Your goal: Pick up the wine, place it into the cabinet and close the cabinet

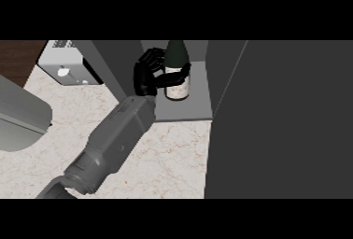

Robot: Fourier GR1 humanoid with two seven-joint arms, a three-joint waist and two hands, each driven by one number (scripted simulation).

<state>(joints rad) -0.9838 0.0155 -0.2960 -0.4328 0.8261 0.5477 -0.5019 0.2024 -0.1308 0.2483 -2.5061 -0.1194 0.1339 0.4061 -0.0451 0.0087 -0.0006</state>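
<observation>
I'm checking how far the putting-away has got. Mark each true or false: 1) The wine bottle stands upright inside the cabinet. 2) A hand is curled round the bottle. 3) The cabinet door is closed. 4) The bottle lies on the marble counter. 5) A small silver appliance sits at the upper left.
1) True: the dark green wine bottle with a pale label stands upright on the grey cabinet shelf.
2) True: the black left hand curls round it.
3) False: the dark grey cabinet door is open, so the shelf shows.
4) False: the bottle is in the cabinet, off the beige marble counter.
5) True: the small silver box-shaped appliance is there.
</observation>
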